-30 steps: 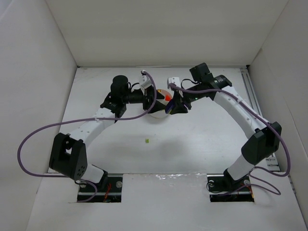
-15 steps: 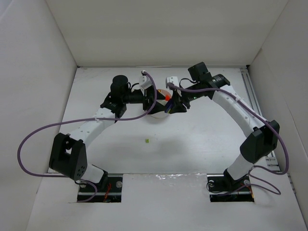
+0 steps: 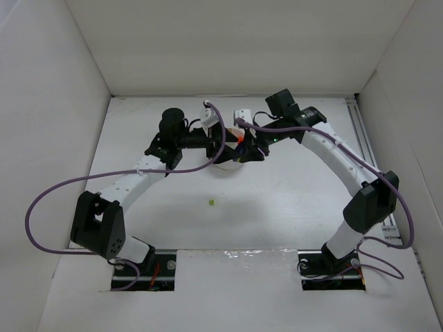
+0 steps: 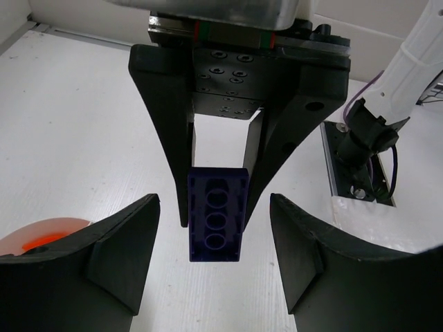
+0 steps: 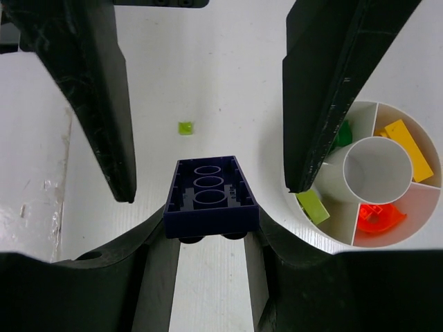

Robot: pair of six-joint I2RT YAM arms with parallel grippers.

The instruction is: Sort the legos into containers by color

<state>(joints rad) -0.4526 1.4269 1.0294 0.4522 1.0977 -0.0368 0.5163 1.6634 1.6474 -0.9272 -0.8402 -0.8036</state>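
One purple brick [image 5: 211, 197] is hanging in the air at the centre of the right wrist view, its hollow underside facing that camera and its long axis running up the frame, away from the right gripper [image 5: 211, 232] and toward the left one. The right gripper is clamping it across its short width at the near end. The left gripper [image 4: 213, 204] is standing spread, one finger on each side of the brick's far end, with a gap showing on both sides, so it is not gripping anything. The white dish [image 5: 327, 225] is lying at the right of that view, beside the brick rather than under it. Its visible wedges are holding one yellow brick [image 5: 405, 142], one dark green piece [image 5: 342, 131], one lime piece [image 5: 313, 205] and one orange-red piece [image 5: 377, 218], none purple. One loose green bit [image 5: 185, 128] is sitting on the table [image 3: 277, 200], above the purple brick in that frame.
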